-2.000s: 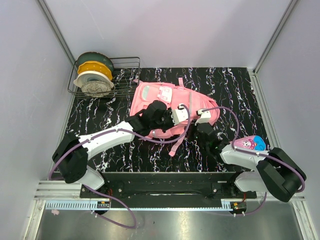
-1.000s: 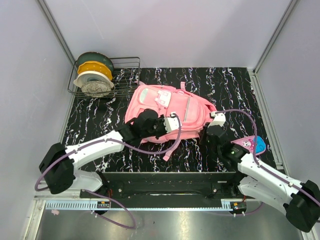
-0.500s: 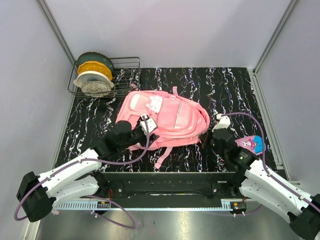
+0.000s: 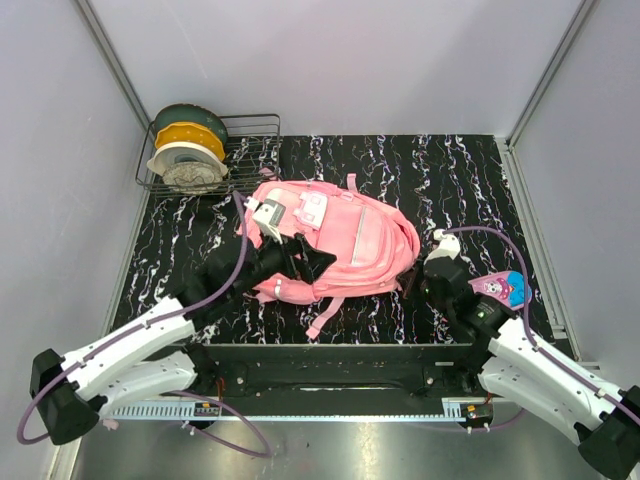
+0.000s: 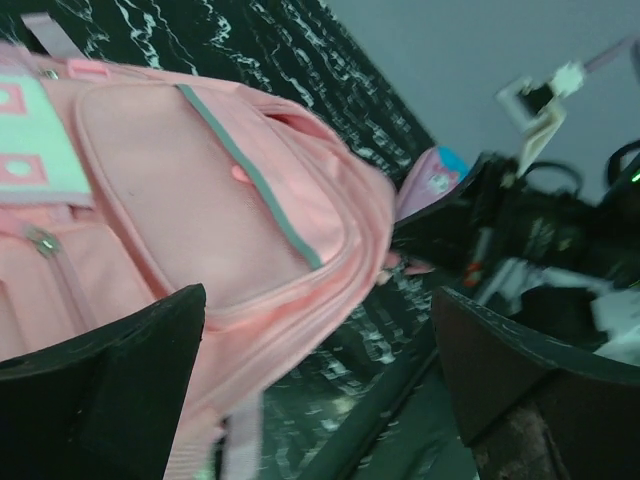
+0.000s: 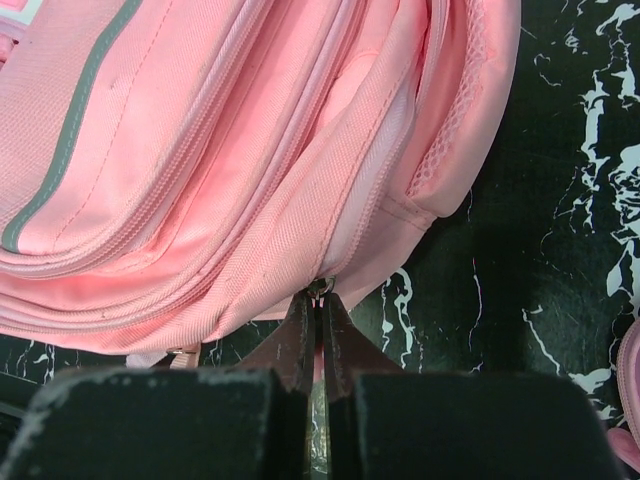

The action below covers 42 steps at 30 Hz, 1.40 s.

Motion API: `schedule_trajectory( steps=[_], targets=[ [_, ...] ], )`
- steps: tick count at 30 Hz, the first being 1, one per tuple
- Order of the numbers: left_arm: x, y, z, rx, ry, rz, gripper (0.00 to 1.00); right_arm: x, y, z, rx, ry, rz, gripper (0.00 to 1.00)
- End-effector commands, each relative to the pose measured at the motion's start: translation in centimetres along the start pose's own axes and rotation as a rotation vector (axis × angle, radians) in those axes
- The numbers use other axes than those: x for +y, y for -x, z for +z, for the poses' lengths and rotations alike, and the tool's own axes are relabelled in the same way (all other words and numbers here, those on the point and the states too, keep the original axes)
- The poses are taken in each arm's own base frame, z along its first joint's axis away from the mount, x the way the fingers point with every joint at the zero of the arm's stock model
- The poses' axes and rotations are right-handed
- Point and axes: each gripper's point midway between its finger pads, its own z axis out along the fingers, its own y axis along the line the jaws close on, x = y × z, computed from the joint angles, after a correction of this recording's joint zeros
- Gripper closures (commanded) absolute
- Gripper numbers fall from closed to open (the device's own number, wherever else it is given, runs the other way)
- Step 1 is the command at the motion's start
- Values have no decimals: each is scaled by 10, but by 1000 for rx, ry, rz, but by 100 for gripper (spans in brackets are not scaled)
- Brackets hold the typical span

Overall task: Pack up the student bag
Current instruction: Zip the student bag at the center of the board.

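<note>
The student bag (image 4: 352,232), a large pink backpack, lies flat in the middle of the black marbled table, with a loose strap (image 4: 325,315) trailing toward me. My left gripper (image 4: 305,262) hovers over its near left part, open wide with nothing between the fingers (image 5: 110,370); the bag (image 5: 200,190) fills that view. My right gripper (image 4: 410,282) is at the bag's right end, shut on a small metal zipper pull (image 6: 319,288) at the seam of the bag (image 6: 200,150).
A wire rack (image 4: 250,128) with plates and bowls stands at the back left. A small pink-purple pencil case (image 4: 503,288) lies right of the bag, beside my right arm, also visible as a pencil case (image 5: 436,170) in the left wrist view.
The bag slid left and toward me. My left gripper opened, let go of the bag and swung up over its left part. My right gripper stays pinched on the zipper pull.
</note>
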Motion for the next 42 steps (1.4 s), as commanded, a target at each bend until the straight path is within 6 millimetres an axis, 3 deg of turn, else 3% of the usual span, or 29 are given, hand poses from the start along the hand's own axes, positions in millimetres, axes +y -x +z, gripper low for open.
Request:
schedule_trajectory(
  steps=[1,2,3,5,6,7,8,10,15,21,25,27,28,29,32,37,38,39,41,42],
  targets=[
    [-19,-18,-8,-42,71,-425,1,7,15,-3,-58,22,34,100],
    [-23,-22,-11,-51,72,-473,1,7,16,-3,-59,23,35,100],
    [-26,-39,-13,-54,106,-562,1,7,16,-3,-60,24,36,100],
    [-20,-40,-19,-144,172,-625,1,7,16,-4,-60,26,35,100],
    [-31,-50,-23,-132,163,-670,1,8,16,-5,-61,32,34,100],
    [-28,-60,-24,-124,212,-668,1,8,17,-5,-63,32,34,100],
    [-21,-55,-25,-175,270,-681,1,8,16,-6,-60,36,34,100],
    [-14,-75,-22,-149,365,-742,1,9,17,-7,-62,40,36,100],
    [-14,-59,-5,-266,393,-816,1,10,18,-8,-62,44,35,100],
    [2,-58,12,-389,436,-938,1,10,17,-8,-61,49,40,100],
    [15,-71,31,-367,458,-984,2,12,19,-12,-72,65,46,100],
    [25,-80,37,-349,445,-1032,15,14,21,-15,-82,81,47,100],
    [28,-85,40,-342,443,-1039,43,14,22,-15,-86,81,48,100],
    [39,-96,40,-320,457,-1042,61,13,22,-16,-89,79,52,100],
    [42,-99,46,-270,395,-1042,100,10,24,-15,-99,63,49,100],
    [36,-92,44,-221,307,-917,100,-4,25,-10,-118,-17,39,100],
    [37,-97,39,-204,290,-870,100,-12,28,-9,-136,-56,26,100],
    [34,-88,31,-220,254,-858,100,-15,29,-9,-143,-75,19,100],
    [52,-101,17,-196,279,-815,100,-23,31,-9,-157,-114,1,100],
    [51,-87,6,-224,241,-813,100,-23,32,-9,-156,-119,-9,100]
  ],
)
